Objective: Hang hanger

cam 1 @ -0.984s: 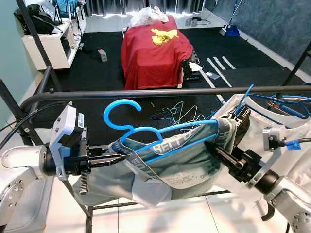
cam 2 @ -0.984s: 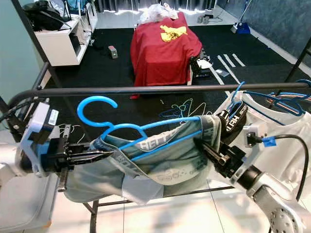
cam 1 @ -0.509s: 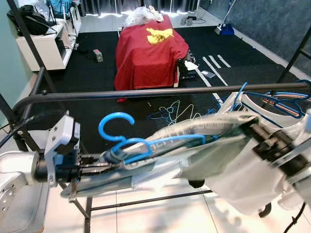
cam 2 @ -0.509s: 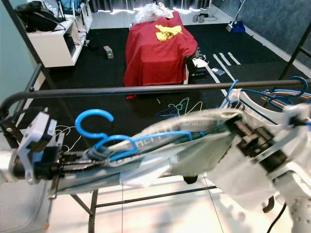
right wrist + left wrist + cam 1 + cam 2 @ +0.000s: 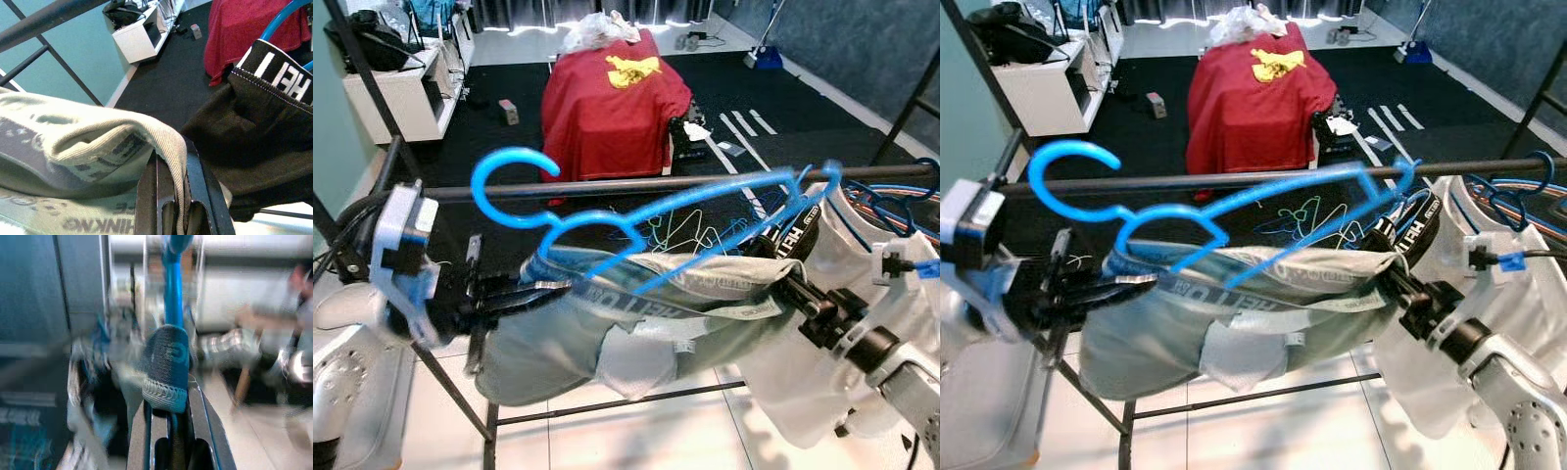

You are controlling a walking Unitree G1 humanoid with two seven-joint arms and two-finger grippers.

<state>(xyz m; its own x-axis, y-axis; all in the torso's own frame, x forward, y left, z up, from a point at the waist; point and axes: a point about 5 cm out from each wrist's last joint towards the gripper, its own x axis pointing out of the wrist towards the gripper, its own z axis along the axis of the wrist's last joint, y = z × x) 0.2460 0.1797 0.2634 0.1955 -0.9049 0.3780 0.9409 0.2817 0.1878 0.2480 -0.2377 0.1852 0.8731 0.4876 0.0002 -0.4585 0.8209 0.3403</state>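
A blue plastic hanger [image 5: 636, 220] has only its left end in the waistband of pale green shorts [image 5: 607, 328]. Its hook [image 5: 509, 186] rises to the height of the black rail [image 5: 705, 181] of a clothes rack, near the rail's left end, and its far tip crosses the rail. My left gripper [image 5: 514, 292] is shut on the left end of the waistband under the hanger's neck; in the left wrist view the fabric and hanger [image 5: 168, 364] sit between the fingers. My right gripper [image 5: 781, 286] is shut on the right end of the waistband [image 5: 166, 142].
On the rail's right end hang more blue hangers [image 5: 891, 201] with a white shirt [image 5: 847, 323] and black shorts [image 5: 264, 112]. Beyond the rack lie a black carpet with loose hangers [image 5: 680, 230], a red-draped table [image 5: 612, 98] and a white cabinet [image 5: 396, 93] at the left.
My left gripper has lifted the hanger and its end of the shorts. The hook has gone from below the rail up to rail height and leftward, and the hanger's right arm now crosses the rail.
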